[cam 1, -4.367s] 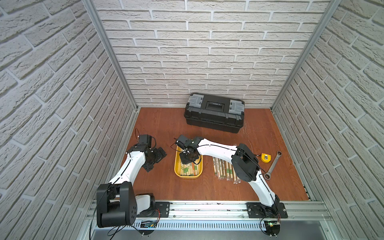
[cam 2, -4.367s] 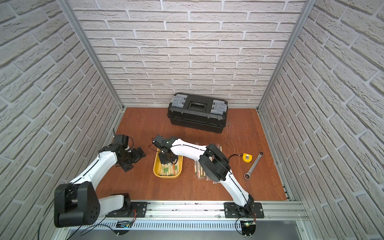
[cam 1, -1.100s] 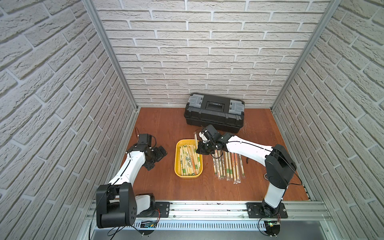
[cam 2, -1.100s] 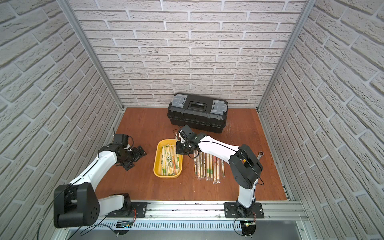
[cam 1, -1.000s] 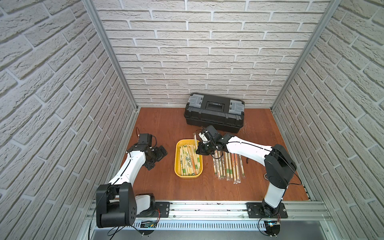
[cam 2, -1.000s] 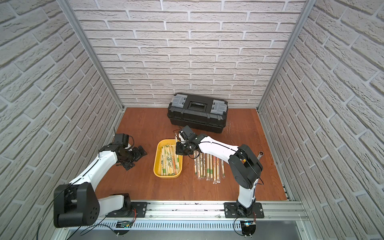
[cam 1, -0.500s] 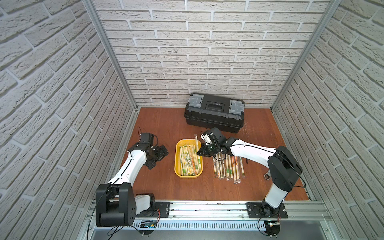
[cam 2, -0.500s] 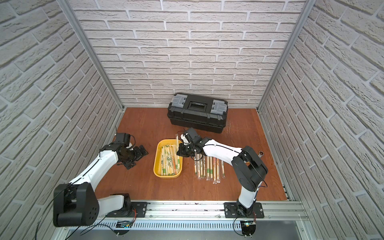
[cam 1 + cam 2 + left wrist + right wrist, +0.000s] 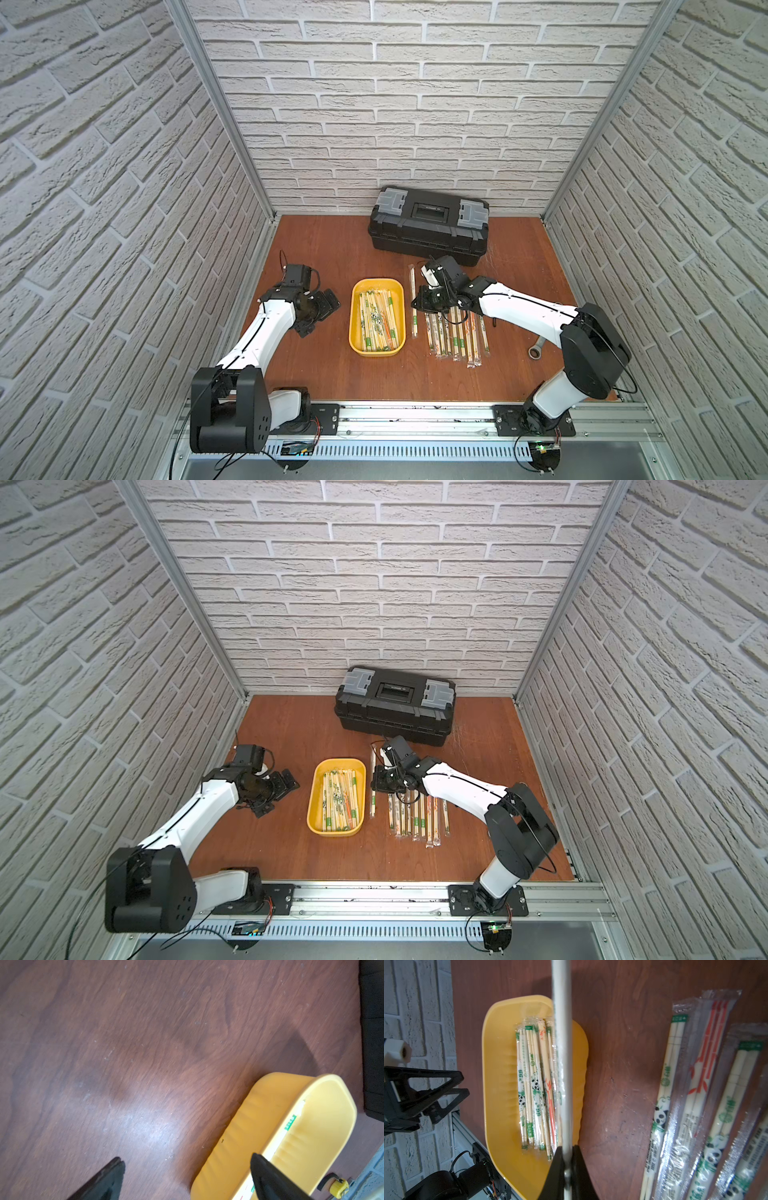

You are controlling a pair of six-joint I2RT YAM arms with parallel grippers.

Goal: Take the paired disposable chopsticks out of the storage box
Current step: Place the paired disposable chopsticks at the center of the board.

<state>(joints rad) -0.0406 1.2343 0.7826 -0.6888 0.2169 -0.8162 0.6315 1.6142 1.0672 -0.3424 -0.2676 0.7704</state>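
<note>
Held pair: one of the paired disposable chopsticks [image 9: 412, 282], pale bamboo in a clear green-printed sleeve, just right of the storage box [image 9: 376, 284], parallel to its long side.
Right gripper [image 9: 568, 1157]: clamped tight on the held pair near its middle.
Storage box: shallow yellow tray with more sleeved pairs [image 9: 378, 320] inside.
Row of pairs [image 9: 455, 338]: side by side on the table, right of the storage box.
Left gripper [image 9: 320, 312]: jaws wide apart, empty, left of the storage box.
Around: black toolbox [image 9: 428, 226] behind the storage box; wrench [image 9: 536, 347] well to its right, partly hidden by the right arm.
</note>
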